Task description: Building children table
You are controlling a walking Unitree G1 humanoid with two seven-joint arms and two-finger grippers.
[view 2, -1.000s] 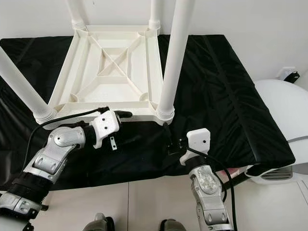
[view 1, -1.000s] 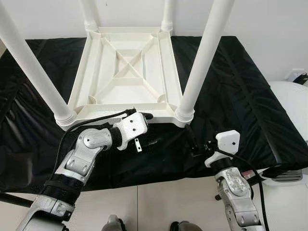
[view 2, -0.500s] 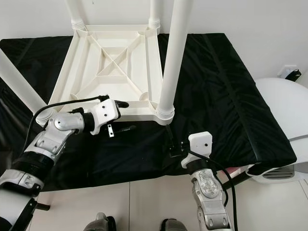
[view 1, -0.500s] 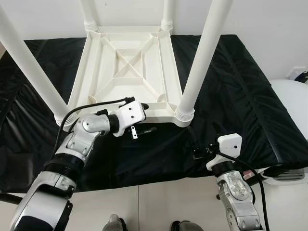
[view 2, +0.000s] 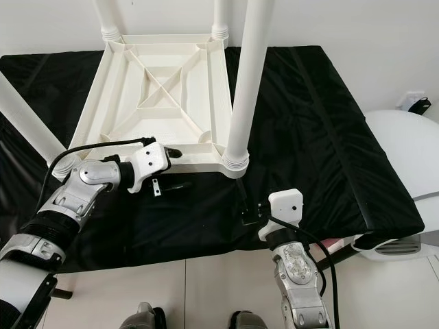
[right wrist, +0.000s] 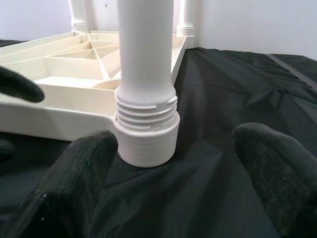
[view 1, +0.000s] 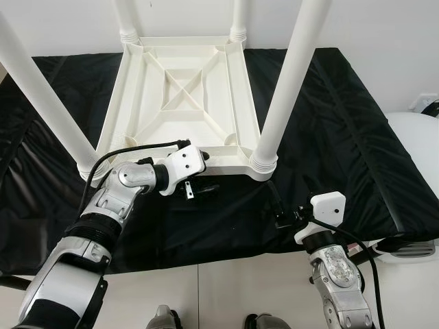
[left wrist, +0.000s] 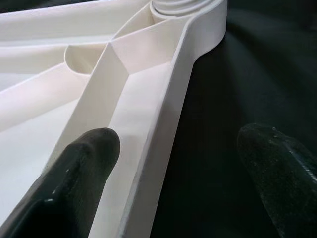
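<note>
A white plastic children's table point(view 1: 182, 103) lies upside down on a black cloth point(view 1: 329, 123), its legs pointing up. My left gripper point(view 1: 209, 173) is open and straddles the table's near rim point(left wrist: 163, 114): one finger point(left wrist: 79, 173) sits inside the frame, the other point(left wrist: 277, 168) outside over the cloth. My right gripper point(view 1: 274, 205) is open just in front of the near right leg point(right wrist: 146, 74), not touching it. That leg stands in its threaded corner socket point(view 1: 263, 163).
The cloth-covered surface ends just before my body, with pale floor tiles point(view 1: 226, 288) below. A white rounded appliance point(view 1: 415, 147) stands to the right of the cloth. A white wall point(view 1: 384, 41) runs behind the table.
My left gripper moved up to the table's near rim and its open fingers now straddle it. My right arm stayed in place near the cloth's near edge.
</note>
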